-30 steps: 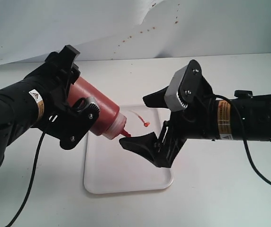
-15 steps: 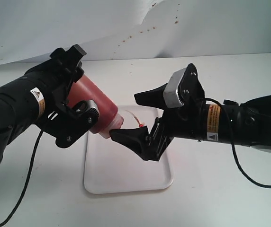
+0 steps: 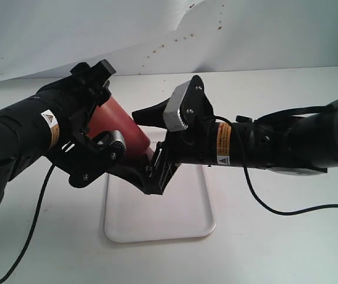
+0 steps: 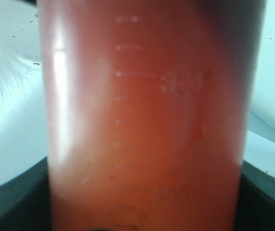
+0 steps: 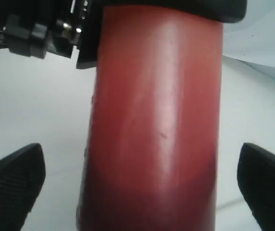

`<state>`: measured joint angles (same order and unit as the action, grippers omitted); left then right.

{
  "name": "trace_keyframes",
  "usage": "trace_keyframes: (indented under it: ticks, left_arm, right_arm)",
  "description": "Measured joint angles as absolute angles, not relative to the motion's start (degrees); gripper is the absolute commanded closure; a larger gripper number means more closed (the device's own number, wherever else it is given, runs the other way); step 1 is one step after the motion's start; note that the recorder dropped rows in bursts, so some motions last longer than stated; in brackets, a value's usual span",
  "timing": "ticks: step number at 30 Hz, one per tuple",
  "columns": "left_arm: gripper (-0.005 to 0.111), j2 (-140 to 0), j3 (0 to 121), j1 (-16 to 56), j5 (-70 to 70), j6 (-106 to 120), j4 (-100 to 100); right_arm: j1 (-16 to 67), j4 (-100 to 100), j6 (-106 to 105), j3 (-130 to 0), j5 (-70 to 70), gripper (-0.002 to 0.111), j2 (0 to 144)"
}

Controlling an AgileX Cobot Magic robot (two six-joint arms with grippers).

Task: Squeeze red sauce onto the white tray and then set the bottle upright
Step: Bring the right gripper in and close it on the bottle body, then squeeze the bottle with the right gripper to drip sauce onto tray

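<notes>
The bottle (image 3: 120,125), red and translucent, hangs tilted above the near-left end of the white tray (image 3: 157,220). My left gripper (image 3: 103,112) is shut on its body. The bottle fills the left wrist view (image 4: 142,115), with dark fingers (image 4: 12,204) at both sides. My right gripper (image 3: 144,147) has reached across and stands open, its jaws straddling the bottle's lower end without touching. In the right wrist view the bottle (image 5: 156,125) sits midway between the fingers (image 5: 12,180), with gaps on both sides. The cap and nozzle are hidden behind the right gripper. No red sauce shows on the tray.
A white backdrop sheet (image 3: 246,35) with small reddish specks rises behind the white table (image 3: 287,236). A black cable (image 3: 33,236) trails from the left arm, and another (image 3: 275,210) loops below the right arm.
My right gripper has travelled left from over the tray until its open jaws straddle the bottle's lower end. The left gripper has lifted the bottle slightly, and its nozzle has gone out of sight.
</notes>
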<state>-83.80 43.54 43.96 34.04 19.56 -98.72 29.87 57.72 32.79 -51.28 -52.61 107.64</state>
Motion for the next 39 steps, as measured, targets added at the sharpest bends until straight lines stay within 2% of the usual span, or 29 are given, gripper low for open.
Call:
trace_keyframes:
  ticks: [10,16,20,27,39]
  left_arm:
    - [0.107,-83.8,43.5,44.0,33.9,21.8,-98.9]
    - [0.107,-83.8,43.5,44.0,33.9,22.0,-98.9]
    - [0.107,-83.8,43.5,44.0,33.9,22.0,-98.9]
    - [0.107,-83.8,43.5,44.1,33.5,22.2,-98.9]
    - [0.107,-83.9,43.5,44.1,33.3,22.3,-98.9]
  right_arm:
    - [30.2,55.6,32.8,-54.3,-46.3,0.004,108.5]
    - [32.4,55.0,33.0,-54.4,-45.5,0.015,108.5]
    - [33.9,54.8,33.0,-54.4,-45.4,0.040,108.5]
    - [33.8,54.1,33.0,-54.4,-44.3,0.108,108.5]
    - [33.9,54.1,33.0,-54.4,-43.4,0.108,108.5]
